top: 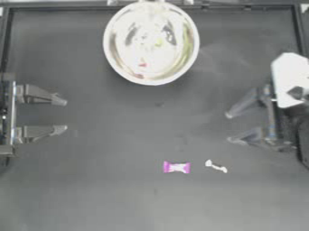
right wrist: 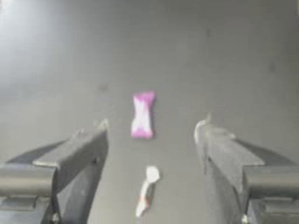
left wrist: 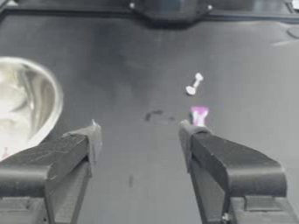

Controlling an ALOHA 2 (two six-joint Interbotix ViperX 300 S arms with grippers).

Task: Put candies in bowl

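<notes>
Magenta candy (top: 176, 167) and whitish candy (top: 215, 166) lie on open table (top: 91, 189) below the released right gripper (top: 228, 127), left gripper (top: 62, 116) spread at the left edge.

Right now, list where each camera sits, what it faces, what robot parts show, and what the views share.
Top view: overhead, looking straight down at the bowl; left hand and right hand both open.
Left wrist view: on the left arm, facing across the table; own jaws frame it.
Right wrist view: on the right arm, looking down between its own jaws.
Shared: the magenta candy and whitish candy appear in all three.
</notes>
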